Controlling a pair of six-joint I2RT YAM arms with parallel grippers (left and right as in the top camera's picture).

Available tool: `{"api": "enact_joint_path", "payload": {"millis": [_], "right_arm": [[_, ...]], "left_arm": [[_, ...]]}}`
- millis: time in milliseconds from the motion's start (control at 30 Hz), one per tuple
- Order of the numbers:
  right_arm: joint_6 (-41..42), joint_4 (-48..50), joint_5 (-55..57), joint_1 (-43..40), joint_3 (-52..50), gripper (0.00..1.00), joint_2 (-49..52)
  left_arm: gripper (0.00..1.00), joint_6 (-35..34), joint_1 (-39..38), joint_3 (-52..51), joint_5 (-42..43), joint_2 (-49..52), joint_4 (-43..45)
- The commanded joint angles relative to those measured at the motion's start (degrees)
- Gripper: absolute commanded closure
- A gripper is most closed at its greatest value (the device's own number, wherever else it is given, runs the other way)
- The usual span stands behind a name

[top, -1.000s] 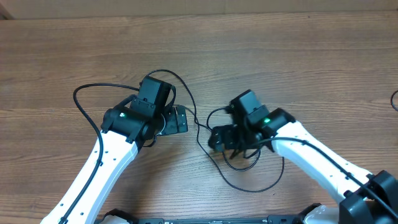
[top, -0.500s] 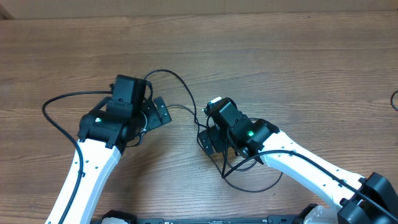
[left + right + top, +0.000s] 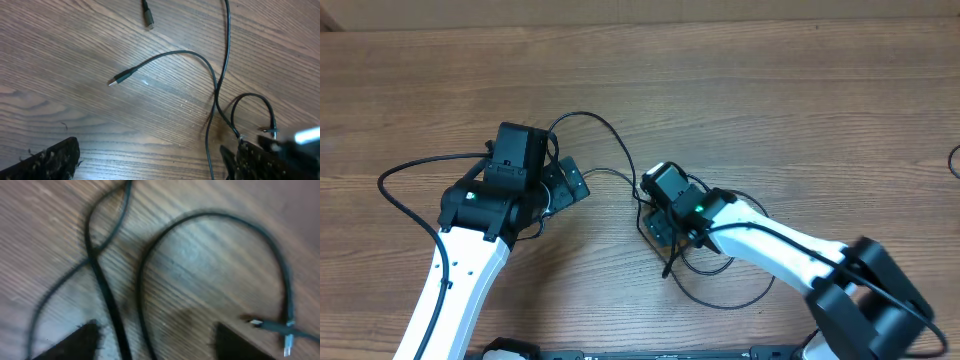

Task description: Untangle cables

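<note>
Table (image 3: pixel 770 90): wood, one, everything sits on it. Left arm (image 3: pixel 460 280) and right arm (image 3: pixel 790 250), two total, white, reach in from the near edge. Left gripper (image 3: pixel 565 182) has slid left since a second ago, when it sat just beside the right one. Now the two are apart, with a thin strand running between them. Right gripper (image 3: pixel 657 228) has moved left too, and the right arm's dark elbow is still in the overhead view at bottom right.

Left jaws are wide apart in the wrist view, nothing between the fingers (image 3: pixel 50 160). Right jaws are also apart; two strands pass between the fingers (image 3: pixel 85 340), not pinched.

Cables (image 3: pixel 595 118) are thin, black, lying on the table mid-frame. One arc loops from beside the left gripper toward the right one. Crossing strands bunch under the right gripper, and loose loops trail toward the near edge. Cable count: cannot tell, strands overlap.

Plug tips (image 3: pixel 120 79): three in the left wrist view, all lying free. Right wrist view is blurred and shows one silver tip (image 3: pixel 288 341).
</note>
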Motion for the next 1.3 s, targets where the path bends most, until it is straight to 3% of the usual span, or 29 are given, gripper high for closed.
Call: {"api": "enact_joint_path", "payload": {"millis": [0, 67, 100, 467, 733, 933, 1100, 1267], "right_arm": [[0.2, 0.26, 0.85, 0.26, 1.46, 0.61, 2.1], [0.24, 0.28, 0.98, 0.26, 1.88, 0.89, 1.84], [0.52, -0.04, 1.05, 0.26, 2.6, 0.96, 1.6], [1.68, -15.37, 1.09, -4.83, 29.09, 0.96, -4.7], [1.73, -15.58, 1.05, -18.12, 41.29, 0.96, -6.51], [1.7, -8.28, 1.09, -33.62, 42.01, 0.96, -6.45], [1.7, 5.68, 1.03, -50.97, 42.01, 0.96, -5.95], [1.6, 17.09, 1.01, -62.55, 42.01, 0.96, -1.81]], "left_arm": [[0.01, -0.74, 0.31, -0.15, -0.59, -1.07, -0.48], [0.01, -0.76, 0.31, -0.15, -0.59, -1.07, -0.63], [0.01, -0.76, 0.31, -0.15, -0.59, -1.07, -0.63], [0.0, -0.79, 0.2, -0.15, -0.55, -1.01, -0.63], [0.0, -0.79, 0.2, -0.15, -0.55, -1.01, -0.63], [0.01, -0.79, 0.2, -0.15, -0.55, -1.01, -0.63], [0.0, -0.79, 0.2, -0.15, -0.55, -1.01, -0.63], [0.01, -0.79, 0.2, -0.15, -0.55, -0.98, -0.63]]}}
